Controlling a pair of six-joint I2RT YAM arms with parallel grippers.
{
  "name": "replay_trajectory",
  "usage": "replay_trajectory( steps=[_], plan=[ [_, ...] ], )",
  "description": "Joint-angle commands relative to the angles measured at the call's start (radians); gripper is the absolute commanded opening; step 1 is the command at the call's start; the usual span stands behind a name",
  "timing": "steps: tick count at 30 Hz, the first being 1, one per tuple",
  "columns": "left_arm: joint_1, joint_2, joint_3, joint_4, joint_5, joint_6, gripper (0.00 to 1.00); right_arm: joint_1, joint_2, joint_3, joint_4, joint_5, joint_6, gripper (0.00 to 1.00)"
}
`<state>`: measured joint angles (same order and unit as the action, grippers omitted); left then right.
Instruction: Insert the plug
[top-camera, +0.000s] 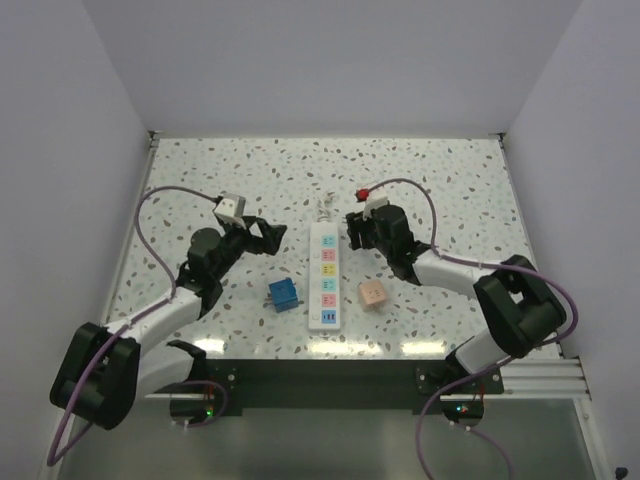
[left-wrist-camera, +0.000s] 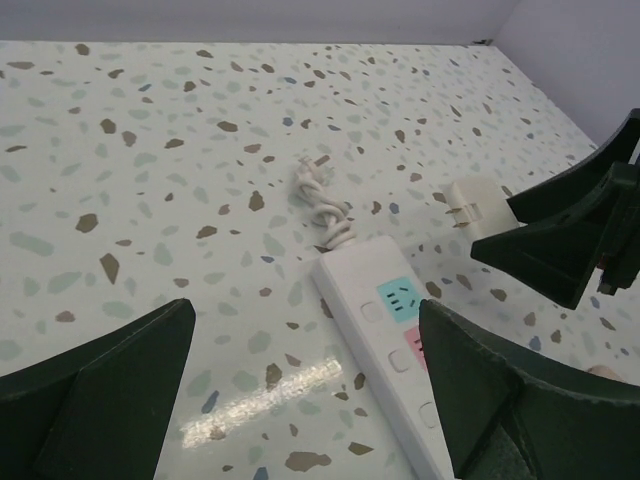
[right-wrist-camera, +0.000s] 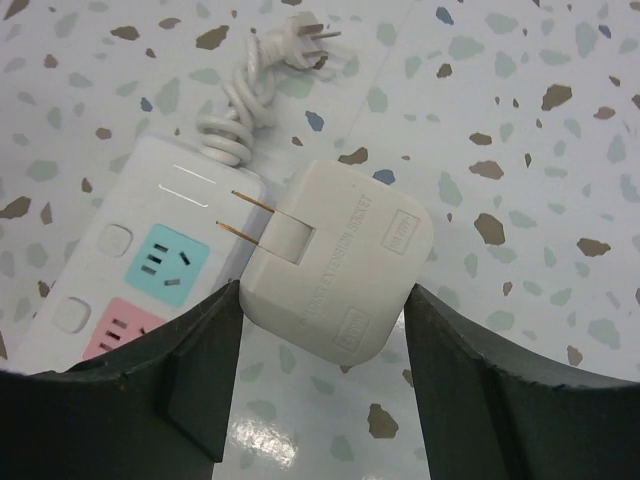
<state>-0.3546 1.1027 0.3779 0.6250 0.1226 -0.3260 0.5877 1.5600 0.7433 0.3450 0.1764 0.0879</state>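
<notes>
A white power strip with coloured sockets lies lengthwise at the table's middle; it also shows in the left wrist view and the right wrist view. My right gripper is shut on a white square plug with two brass prongs pointing at the strip's far end, just right of it. The plug also shows in the left wrist view. My left gripper is open and empty, high over the table at the strip's far left side, and also shows in the top view.
The strip's own coiled cord and plug lie beyond its far end. A blue block sits left of the strip and a tan block sits right of it. White walls enclose the table on three sides.
</notes>
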Motion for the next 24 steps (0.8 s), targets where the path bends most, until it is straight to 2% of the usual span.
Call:
replay_trajectory(
  steps=[1,5,11,24],
  plan=[
    [-0.05,0.049,0.056,0.157,0.124,-0.079,0.99,0.024,-0.083,-0.071,0.153,-0.074,-0.082,0.29],
    [-0.107,0.14,0.094,0.241,0.164,-0.136,0.99,0.049,-0.144,-0.153,0.232,-0.129,-0.146,0.3],
    [-0.135,0.241,0.099,0.381,0.222,-0.232,1.0,0.077,-0.25,-0.246,0.314,-0.175,-0.189,0.31],
    [-0.282,0.422,0.196,0.461,0.272,-0.289,0.99,0.096,-0.379,-0.332,0.377,-0.253,-0.209,0.31]
  ],
)
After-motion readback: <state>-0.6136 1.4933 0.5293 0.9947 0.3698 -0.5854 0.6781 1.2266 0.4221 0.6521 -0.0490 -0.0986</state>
